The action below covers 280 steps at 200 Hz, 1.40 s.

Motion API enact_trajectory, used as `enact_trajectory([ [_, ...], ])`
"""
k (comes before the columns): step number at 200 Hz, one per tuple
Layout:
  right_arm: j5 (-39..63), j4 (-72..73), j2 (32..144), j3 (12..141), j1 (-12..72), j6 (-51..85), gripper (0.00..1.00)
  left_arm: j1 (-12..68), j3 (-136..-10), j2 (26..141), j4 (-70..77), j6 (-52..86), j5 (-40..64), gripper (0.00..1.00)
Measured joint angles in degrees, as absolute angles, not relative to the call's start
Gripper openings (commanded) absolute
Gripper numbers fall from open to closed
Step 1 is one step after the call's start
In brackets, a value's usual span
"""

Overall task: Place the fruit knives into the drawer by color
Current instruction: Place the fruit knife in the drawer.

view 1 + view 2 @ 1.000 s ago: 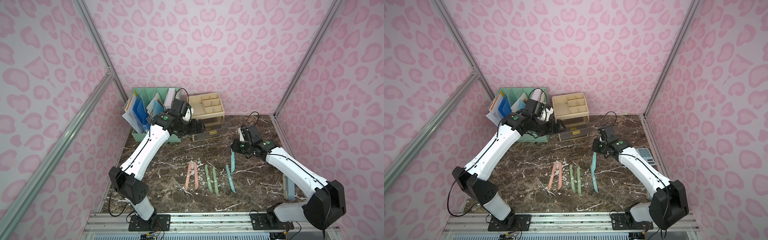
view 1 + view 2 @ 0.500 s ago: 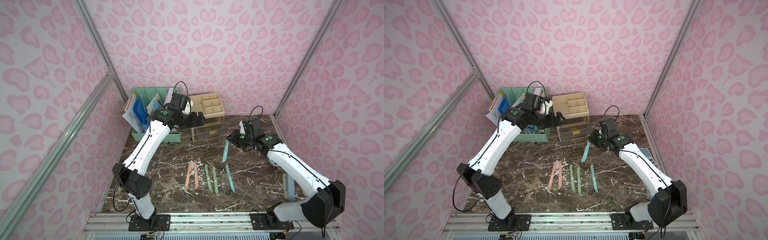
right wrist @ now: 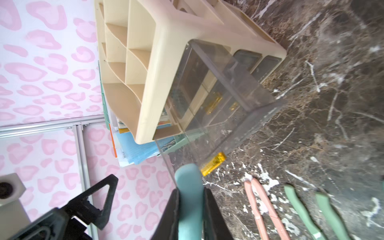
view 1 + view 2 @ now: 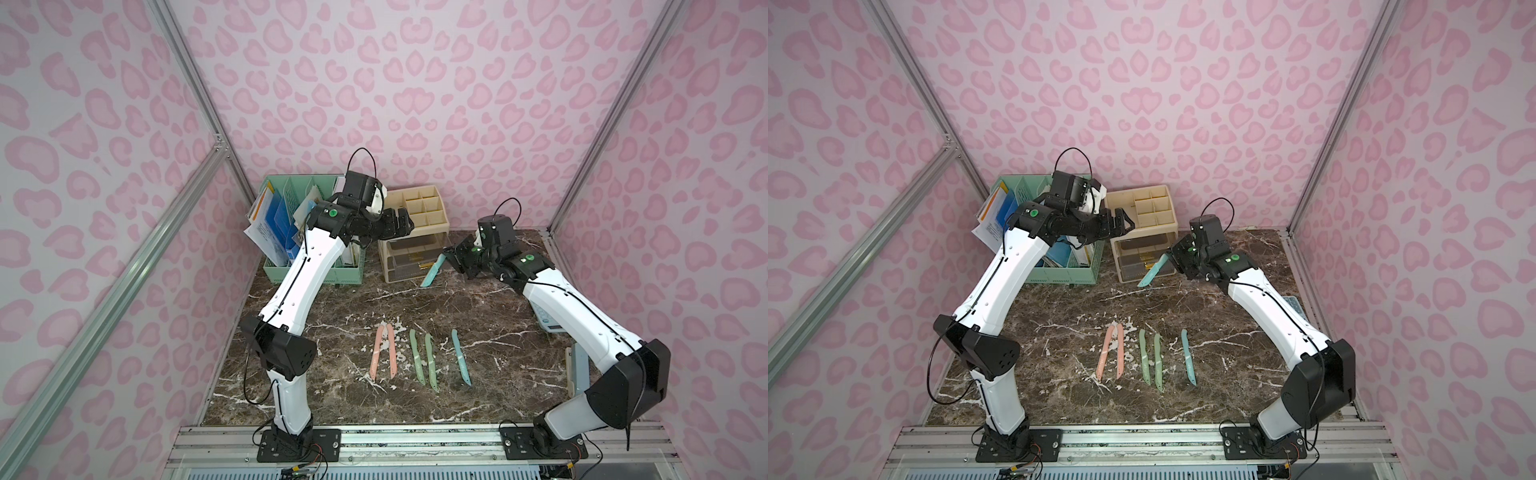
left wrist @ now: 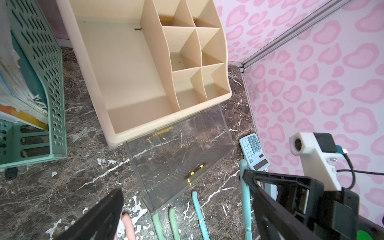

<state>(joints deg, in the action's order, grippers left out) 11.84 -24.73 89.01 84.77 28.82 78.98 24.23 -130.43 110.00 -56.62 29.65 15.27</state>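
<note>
A teal blue knife (image 4: 432,272) is pinched near 1 end by the fingers of the right gripper (image 4: 452,258). It hangs tilted in the air, close to the clear drawer (image 4: 409,266), which is pulled out of the beige box (image 4: 432,226). 5 more knives lie in a row on the tabletop (image 4: 498,332): 2 pink knives (image 4: 384,352), 2 green knives (image 4: 424,358) and 1 teal knife (image 4: 460,357). The left gripper (image 4: 404,222) hovers beside the box top, fingers spread wide, holding nothing

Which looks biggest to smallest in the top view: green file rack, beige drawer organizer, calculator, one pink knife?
1. green file rack
2. beige drawer organizer
3. pink knife and calculator: unranked, because the arm hides part of the calculator.
</note>
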Motion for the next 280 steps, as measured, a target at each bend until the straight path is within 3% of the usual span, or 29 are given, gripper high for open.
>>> enact_trajectory([
  [145,10.9,-25.4,105.7,99.1,29.0,86.8,0.18,17.9,-140.1,119.9,-58.9,29.9,16.0,0.97],
  [280,9.0,-27.9,111.7,105.5,28.5,87.6,0.29,16.8,-141.0,120.6,-58.3,30.3,18.7,0.98],
])
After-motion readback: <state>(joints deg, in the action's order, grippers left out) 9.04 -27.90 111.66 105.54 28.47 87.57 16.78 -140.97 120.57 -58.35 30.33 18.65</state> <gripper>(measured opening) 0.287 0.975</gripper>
